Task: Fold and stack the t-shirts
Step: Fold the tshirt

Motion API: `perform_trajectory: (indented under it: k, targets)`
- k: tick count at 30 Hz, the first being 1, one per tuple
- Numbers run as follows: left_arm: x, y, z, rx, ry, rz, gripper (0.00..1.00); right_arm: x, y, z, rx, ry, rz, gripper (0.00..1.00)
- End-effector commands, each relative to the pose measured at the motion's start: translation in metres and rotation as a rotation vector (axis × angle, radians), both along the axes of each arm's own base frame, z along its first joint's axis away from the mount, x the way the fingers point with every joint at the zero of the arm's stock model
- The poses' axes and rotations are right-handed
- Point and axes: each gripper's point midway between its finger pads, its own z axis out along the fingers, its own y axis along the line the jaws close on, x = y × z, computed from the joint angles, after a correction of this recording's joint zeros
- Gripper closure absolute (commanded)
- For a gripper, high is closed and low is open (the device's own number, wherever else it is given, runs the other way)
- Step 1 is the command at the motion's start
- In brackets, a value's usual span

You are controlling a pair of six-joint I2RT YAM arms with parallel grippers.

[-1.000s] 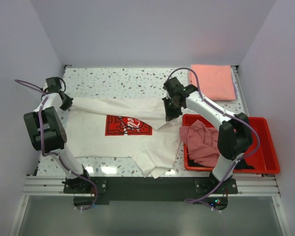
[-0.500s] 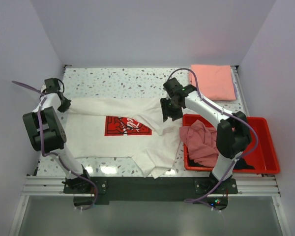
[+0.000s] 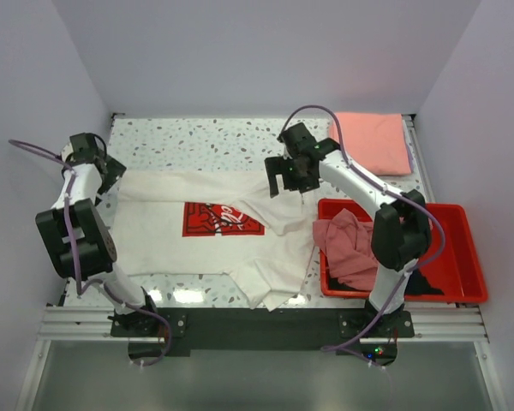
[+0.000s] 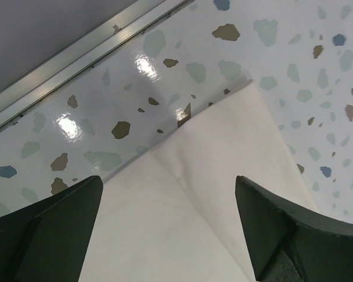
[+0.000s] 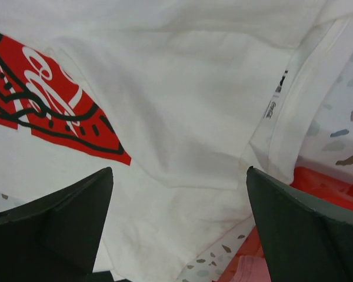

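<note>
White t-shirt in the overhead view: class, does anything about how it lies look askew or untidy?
Yes. The white t-shirt is not flat: its near right corner is bunched into folds at the table's near edge, and its right side is rumpled beside the red bin.

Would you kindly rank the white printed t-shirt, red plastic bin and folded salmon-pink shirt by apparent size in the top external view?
Largest: white printed t-shirt
Then: red plastic bin
Smallest: folded salmon-pink shirt

a lab-style robot cell: plain white walls (image 3: pixel 265 51) box in a speckled table (image 3: pixel 206 141) on aluminium rail (image 3: pixel 77 323).
</note>
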Motion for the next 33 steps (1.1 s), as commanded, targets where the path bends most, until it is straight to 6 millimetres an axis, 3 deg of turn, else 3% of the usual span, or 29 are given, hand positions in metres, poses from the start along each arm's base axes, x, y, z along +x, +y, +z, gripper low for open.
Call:
perform_trajectory:
  k: [1, 6, 10, 13, 16, 19, 23, 25, 26, 28, 29, 32, 33]
  targets:
    - [0.005, -0.003, 0.048, 0.014, -0.124, 0.004, 0.00, 0.042, 0.002, 0.011, 0.004, -0.116, -0.027, 0.01]
    - [0.022, -0.029, 0.065, 0.016, -0.187, -0.098, 0.00, 0.087, -0.008, -0.001, 0.068, -0.152, -0.068, 0.01]
    - [0.044, -0.047, 0.053, -0.019, -0.199, -0.193, 0.00, 0.116, -0.003, -0.012, 0.183, -0.149, -0.018, 0.01]
    - [0.060, -0.051, 0.025, -0.043, -0.171, -0.229, 0.00, 0.129, -0.002, -0.026, 0.199, -0.155, 0.047, 0.03]
    - [0.069, -0.051, 0.010, -0.054, -0.141, -0.245, 0.00, 0.139, -0.010, -0.038, 0.171, -0.135, 0.051, 0.05]
    - [0.068, -0.048, -0.022, -0.060, -0.064, -0.237, 0.00, 0.149, -0.018, -0.042, 0.152, -0.151, 0.046, 0.05]
    - [0.063, -0.043, -0.044, -0.054, -0.011, -0.223, 0.00, 0.157, -0.013, -0.051, 0.191, -0.151, 0.081, 0.08]
    - [0.059, -0.039, -0.054, -0.046, 0.019, -0.213, 0.00, 0.157, -0.008, -0.052, 0.217, -0.140, 0.091, 0.23]
    - [0.058, -0.039, -0.056, -0.044, 0.028, -0.211, 0.00, 0.157, -0.006, -0.052, 0.227, -0.137, 0.088, 0.43]
    - [0.055, -0.036, -0.059, -0.034, 0.046, -0.199, 0.00, 0.156, -0.012, -0.053, 0.211, -0.129, 0.043, 0.61]
    - [0.054, -0.035, -0.060, -0.031, 0.051, -0.196, 0.00, 0.160, -0.024, -0.055, 0.153, -0.140, -0.005, 0.76]
    - [0.052, -0.032, -0.062, -0.016, 0.067, -0.183, 0.00, 0.163, -0.044, -0.052, 0.077, -0.152, -0.089, 0.90]
    - [0.051, -0.030, -0.062, -0.010, 0.071, -0.179, 0.00, 0.167, -0.057, -0.051, 0.052, -0.159, -0.124, 0.91]
